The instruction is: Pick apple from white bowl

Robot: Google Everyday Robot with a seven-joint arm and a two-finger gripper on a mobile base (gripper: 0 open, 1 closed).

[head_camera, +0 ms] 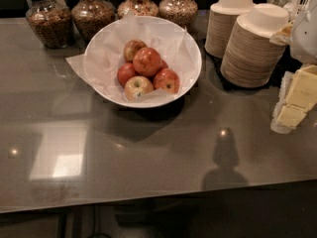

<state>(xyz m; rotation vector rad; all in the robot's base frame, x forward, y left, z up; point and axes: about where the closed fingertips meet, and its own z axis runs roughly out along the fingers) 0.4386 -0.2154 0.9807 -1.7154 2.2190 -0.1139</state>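
The apple (147,61), round and glossy red-orange, lies on top of the pile in the middle of the white bowl (194,58), which is wide, shallow and lined with crinkled white paper. Around it lie a yellow-green apple (138,87) at the front and smaller red apples (167,80) beside it. My gripper (296,102), white with cream-yellow parts, hangs at the right edge of the view, well to the right of the bowl and well above the table. It holds nothing that I can see.
Two tall stacks of small disposable bowls (252,46) stand between the gripper and the white bowl at the back right. Several glass jars of snacks (49,21) line the back edge. The glossy grey table's front edge (148,197) runs across the bottom.
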